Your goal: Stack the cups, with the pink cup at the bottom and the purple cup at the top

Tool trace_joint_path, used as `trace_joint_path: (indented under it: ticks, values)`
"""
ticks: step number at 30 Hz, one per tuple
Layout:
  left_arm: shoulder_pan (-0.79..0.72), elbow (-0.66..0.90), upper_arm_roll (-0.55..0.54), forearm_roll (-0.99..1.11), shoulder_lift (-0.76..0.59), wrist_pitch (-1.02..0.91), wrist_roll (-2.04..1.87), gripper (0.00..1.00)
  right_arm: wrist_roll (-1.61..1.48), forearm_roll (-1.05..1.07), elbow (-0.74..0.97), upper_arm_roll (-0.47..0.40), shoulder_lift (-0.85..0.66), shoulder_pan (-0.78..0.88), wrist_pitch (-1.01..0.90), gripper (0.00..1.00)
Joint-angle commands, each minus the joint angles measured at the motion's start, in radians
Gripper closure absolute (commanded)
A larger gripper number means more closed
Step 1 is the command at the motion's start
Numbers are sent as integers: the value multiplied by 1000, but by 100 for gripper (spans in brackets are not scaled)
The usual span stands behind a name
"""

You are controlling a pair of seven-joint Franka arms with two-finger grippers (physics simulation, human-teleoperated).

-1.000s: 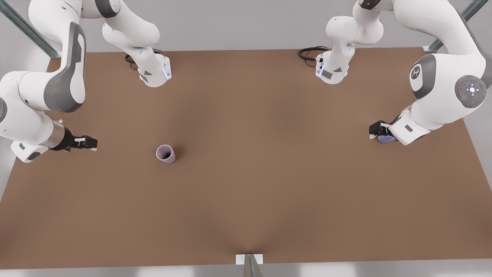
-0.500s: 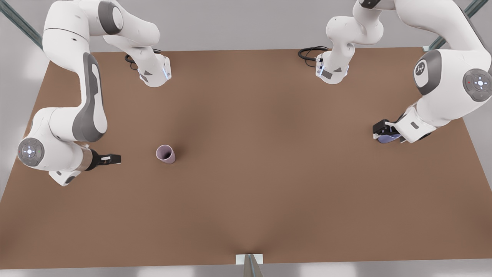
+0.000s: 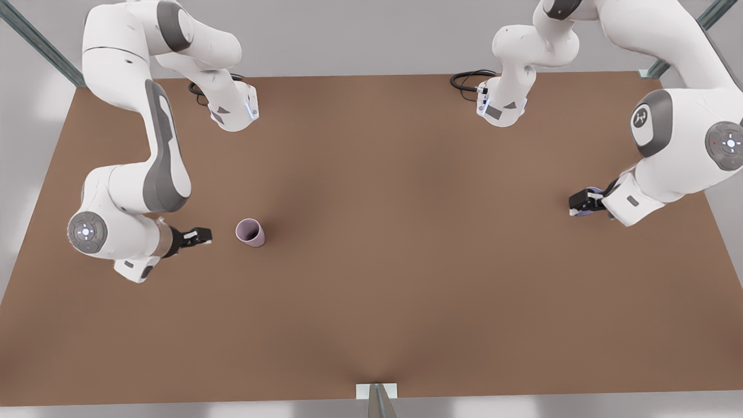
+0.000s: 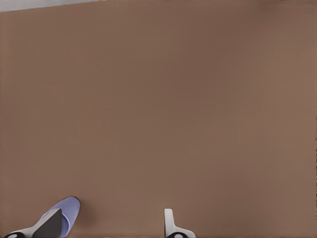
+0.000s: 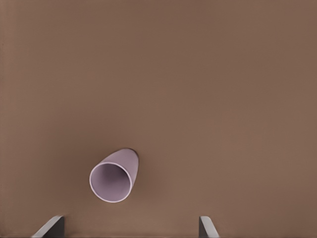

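No writing or brand mark can be read on either cup; the only mark is a small round emblem on the grey elbow cover of the arm on the front view's right, too small to make out. The table (image 3: 371, 244) is plain brown. The pink cup (image 3: 250, 232) stands upright on it at about nine o'clock from the table's middle, its dark mouth open to the camera; in the right wrist view the pink cup (image 5: 113, 176) sits on the bare table ahead of the two finger tips. The right gripper (image 3: 200, 236) is on the front view's left, just beside the pink cup at its nine o'clock and not touching it, its fingers spread wide with nothing between them. That arm rises from its base at the far edge, folds down along the left side and bends at a low elbow so that the forearm lies nearly level and points at the cup. The left gripper (image 3: 583, 204) is at three o'clock from the table's middle, well apart from the pink cup, and its fingers are spread open at the purple cup (image 3: 590, 191), of which only a lavender sliver shows past the dark fingers. In the left wrist view the purple cup (image 4: 67, 212) lies against one finger (image 4: 49, 225). That arm arches over from the far right corner, its wrist tilted down toward the table.
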Motion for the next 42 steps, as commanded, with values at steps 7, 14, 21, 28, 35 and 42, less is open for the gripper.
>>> trace_joint_path:
  ticks: [7, 14, 21, 28, 35, 42]
  values:
    - [1, 22, 12, 9, 57, 8, -10, 0, 45, 36, -77, 4, -8, 72, -16, 0]
    - [-1, 28, 16, -24, 13, -28, 6, 0, 45, 39, -335, 7, -112, 82, 145, 0]
    - [-4, 30, 16, -24, 13, -59, 3, 0, 82, 30, -338, -6, -43, 36, 254, 0]
    - [-5, 28, 15, -22, 19, -62, 6, 0, 121, 30, -353, -1, 5, 53, 322, 0]
    - [-7, 25, 16, -14, 25, -76, 0, 0, 116, 31, -428, -6, 25, 52, 392, 0]
    - [-7, 23, 16, -14, 22, -79, -7, 0, 113, 31, -514, -1, 26, 59, 529, 1]
